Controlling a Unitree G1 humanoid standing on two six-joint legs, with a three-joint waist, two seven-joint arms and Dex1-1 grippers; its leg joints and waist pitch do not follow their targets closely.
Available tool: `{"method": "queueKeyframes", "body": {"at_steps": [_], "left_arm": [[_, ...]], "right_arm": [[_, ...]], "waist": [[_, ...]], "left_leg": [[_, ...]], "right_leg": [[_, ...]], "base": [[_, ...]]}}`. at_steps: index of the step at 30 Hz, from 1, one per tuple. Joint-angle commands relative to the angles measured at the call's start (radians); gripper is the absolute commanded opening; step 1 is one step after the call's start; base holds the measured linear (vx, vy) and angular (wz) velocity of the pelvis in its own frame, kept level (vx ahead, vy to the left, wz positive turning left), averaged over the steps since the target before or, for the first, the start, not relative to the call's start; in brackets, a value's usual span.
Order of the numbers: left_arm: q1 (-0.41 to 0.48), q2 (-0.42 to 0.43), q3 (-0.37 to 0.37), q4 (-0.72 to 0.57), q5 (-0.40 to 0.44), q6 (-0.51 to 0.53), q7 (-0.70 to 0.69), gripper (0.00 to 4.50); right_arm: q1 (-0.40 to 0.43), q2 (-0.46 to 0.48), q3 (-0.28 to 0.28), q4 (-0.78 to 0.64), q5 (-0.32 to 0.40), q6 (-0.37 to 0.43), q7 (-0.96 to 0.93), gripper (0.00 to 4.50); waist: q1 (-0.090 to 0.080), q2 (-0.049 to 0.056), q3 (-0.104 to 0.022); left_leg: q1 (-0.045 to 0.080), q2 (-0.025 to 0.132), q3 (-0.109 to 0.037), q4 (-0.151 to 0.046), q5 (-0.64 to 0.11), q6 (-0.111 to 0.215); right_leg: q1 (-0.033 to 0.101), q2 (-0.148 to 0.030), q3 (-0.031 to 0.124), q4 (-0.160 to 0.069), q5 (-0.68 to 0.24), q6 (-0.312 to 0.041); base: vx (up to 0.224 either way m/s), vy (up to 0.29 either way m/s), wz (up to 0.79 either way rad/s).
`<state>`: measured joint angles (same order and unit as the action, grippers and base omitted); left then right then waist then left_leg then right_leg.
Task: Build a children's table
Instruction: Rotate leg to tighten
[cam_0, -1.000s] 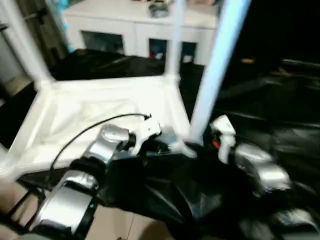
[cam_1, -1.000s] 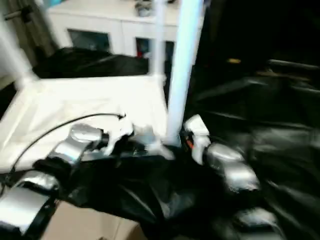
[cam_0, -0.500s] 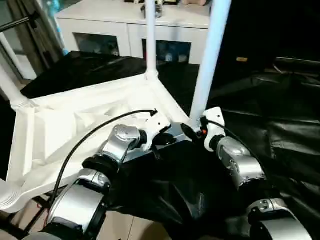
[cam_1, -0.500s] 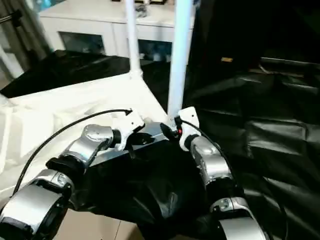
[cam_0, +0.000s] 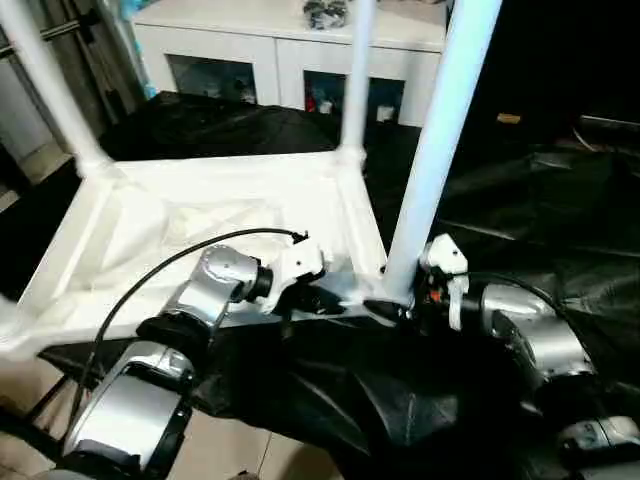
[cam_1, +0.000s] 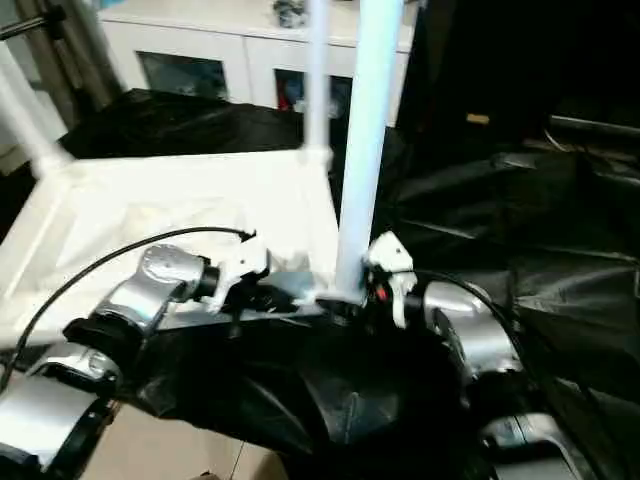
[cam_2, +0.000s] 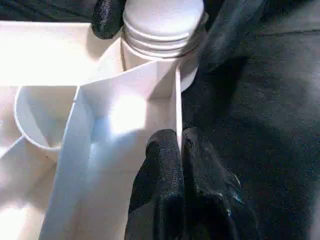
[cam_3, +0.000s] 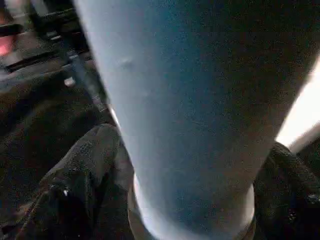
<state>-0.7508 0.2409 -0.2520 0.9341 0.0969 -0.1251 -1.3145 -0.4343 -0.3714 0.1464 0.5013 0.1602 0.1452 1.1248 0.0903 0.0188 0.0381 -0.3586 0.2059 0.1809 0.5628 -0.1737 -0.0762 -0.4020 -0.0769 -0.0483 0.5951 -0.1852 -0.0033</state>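
Three white legs (cam_0: 440, 150) stand upright on the upturned tabletop (cam_0: 200, 230).

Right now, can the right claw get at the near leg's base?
Probably yes: the right claw already straddles the near leg where it enters the tabletop, fingers either side, nothing between.

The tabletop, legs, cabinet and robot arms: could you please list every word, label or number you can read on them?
None can be read.
tabletop: plain white, no text.
near leg: plain, no text.
cabinet: items behind its glass and on top are too blurred to read.
right wrist: a small red mark, too small to read.
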Motion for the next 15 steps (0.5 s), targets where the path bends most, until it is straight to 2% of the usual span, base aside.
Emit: {"method": "queueKeyframes", "body": {"at_steps": [1, 4, 11, 14, 15], "left_arm": [[0.005, -0.003, -0.019, -0.003, -0.004, -0.01, -0.027, 0.0], [0.006, 0.003, -0.019, -0.006, -0.01, -0.008, -0.038, 0.0], [0.011, -0.006, -0.016, -0.009, -0.016, -0.006, -0.045, 0.0], [-0.002, -0.026, -0.007, 0.01, -0.002, 0.004, 0.036, 0.0], [-0.009, -0.035, 0.0, 0.019, 0.0, 0.01, 0.072, 0.0]], "right_arm": [[0.016, 0.002, 0.058, -0.036, 0.008, 0.015, 0.063, 3.56], [0.024, -0.006, 0.065, -0.048, 0.01, 0.021, 0.081, 3.17], [0.039, 0.005, 0.069, -0.068, 0.015, 0.044, 0.086, 2.79], [0.031, 0.041, 0.044, -0.031, 0.004, 0.034, 0.0, 2.75], [0.024, 0.057, 0.032, -0.008, -0.006, 0.029, -0.048, 2.74]], "waist": [[0.002, -0.012, -0.051], [0.003, -0.015, -0.052], [0.005, -0.016, -0.056], [0.005, -0.015, -0.055], [0.002, -0.014, -0.05]], "left_leg": [[0.005, 0.026, 0.001, -0.058, -0.232, 0.067], [0.003, 0.026, 0.001, -0.057, -0.219, 0.061], [0.0, 0.024, 0.002, -0.051, -0.17, 0.076], [0.0, 0.023, 0.002, -0.051, -0.178, 0.074], [0.002, 0.023, 0.002, -0.055, -0.209, 0.059]], "right_leg": [[0.05, -0.057, 0.033, -0.072, -0.196, -0.238], [0.052, -0.057, 0.033, -0.067, -0.17, -0.24], [0.055, -0.056, 0.032, -0.059, -0.097, -0.253], [0.054, -0.057, 0.031, -0.062, -0.11, -0.252], [0.05, -0.059, 0.031, -0.069, -0.174, -0.242]], "base": [[0.0, 0.0, 0.0], [0.0, 0.0, 0.0], [0.0, 0.0, 0.0], [0.0, 0.0, 0.0], [0.0, 0.0, 0.0]]}}
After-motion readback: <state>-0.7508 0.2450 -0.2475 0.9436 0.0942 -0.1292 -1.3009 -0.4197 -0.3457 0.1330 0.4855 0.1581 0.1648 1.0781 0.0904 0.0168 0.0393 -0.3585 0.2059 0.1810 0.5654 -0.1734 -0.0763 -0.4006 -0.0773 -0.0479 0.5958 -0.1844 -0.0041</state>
